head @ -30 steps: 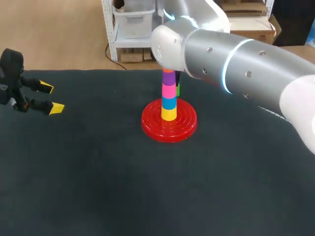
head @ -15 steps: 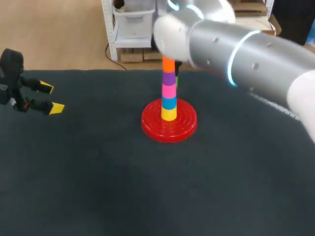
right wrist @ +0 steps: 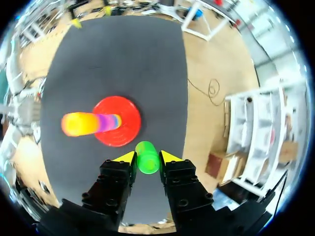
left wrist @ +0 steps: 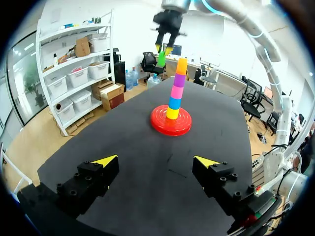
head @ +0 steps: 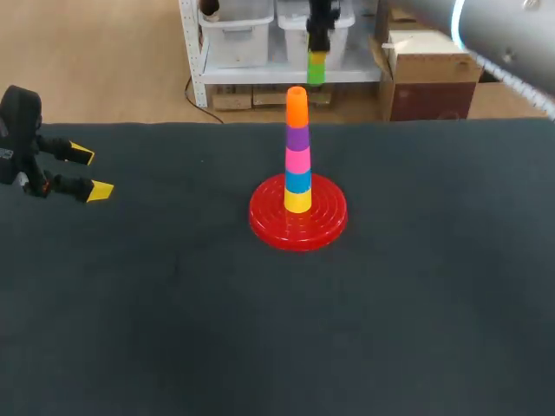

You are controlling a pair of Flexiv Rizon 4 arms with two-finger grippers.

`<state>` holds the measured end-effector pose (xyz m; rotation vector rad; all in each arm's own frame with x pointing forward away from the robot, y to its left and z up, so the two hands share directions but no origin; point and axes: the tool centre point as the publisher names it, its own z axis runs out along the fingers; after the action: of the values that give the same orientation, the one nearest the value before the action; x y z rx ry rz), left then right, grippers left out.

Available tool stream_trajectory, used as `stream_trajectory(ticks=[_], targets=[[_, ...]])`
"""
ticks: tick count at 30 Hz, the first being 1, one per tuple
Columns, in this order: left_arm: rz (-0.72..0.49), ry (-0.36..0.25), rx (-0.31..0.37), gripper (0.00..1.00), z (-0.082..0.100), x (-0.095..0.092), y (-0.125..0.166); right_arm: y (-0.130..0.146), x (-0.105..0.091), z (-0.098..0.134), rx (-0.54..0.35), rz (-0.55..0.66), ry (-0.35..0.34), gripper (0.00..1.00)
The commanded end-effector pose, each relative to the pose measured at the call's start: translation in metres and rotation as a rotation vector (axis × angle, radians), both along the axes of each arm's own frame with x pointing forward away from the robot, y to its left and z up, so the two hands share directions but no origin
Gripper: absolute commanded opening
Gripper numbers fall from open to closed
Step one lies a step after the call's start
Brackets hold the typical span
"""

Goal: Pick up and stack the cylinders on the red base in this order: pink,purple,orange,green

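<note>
At the worktop's (head: 173, 303) left edge, the left arm (head: 19, 130) is holding its jaws wide apart, gripping nothing. In the middle, the red base (head: 297, 227) is carrying a tapering stack: yellow, blue, pink and purple, with the orange cylinder (head: 297, 106) on top. Slightly right of it and higher, the right arm's (head: 512, 35) jaws are clamping the small green cylinder (head: 316, 68) in the air, clear of the stack.

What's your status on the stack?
Left pincer open, empty. Right pincer shut on green cylinder, raised beside the topmost orange cylinder, not over it. Nothing in the way.
</note>
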<state>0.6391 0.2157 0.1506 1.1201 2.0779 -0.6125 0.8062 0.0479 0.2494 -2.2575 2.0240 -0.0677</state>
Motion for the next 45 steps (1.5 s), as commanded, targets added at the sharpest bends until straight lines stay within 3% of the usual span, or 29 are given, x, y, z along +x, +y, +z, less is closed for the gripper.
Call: stream_trajectory(ticks=[1,8,23,37,45], targets=[[-0.002,-0.004,-0.003,1.0,-0.002,0.0,0.001,0.007,-0.034,0.046,-0.029,0.055,-0.072,0.0],[-0.002,-0.004,-0.003,1.0,-0.002,0.0,0.001,0.016,-0.052,0.056,-0.035,0.107,-0.081,0.0],[-0.002,-0.004,-0.003,1.0,-0.002,0.0,0.001,0.025,-0.075,0.045,0.005,0.131,-0.036,0.0],[-0.002,-0.004,-0.003,1.0,-0.002,0.0,0.001,0.029,-0.074,0.026,-0.01,0.142,0.047,0.0],[-0.002,-0.004,-0.003,1.0,-0.002,0.0,0.001,0.032,-0.076,0.023,-0.014,0.151,0.059,0.0]])
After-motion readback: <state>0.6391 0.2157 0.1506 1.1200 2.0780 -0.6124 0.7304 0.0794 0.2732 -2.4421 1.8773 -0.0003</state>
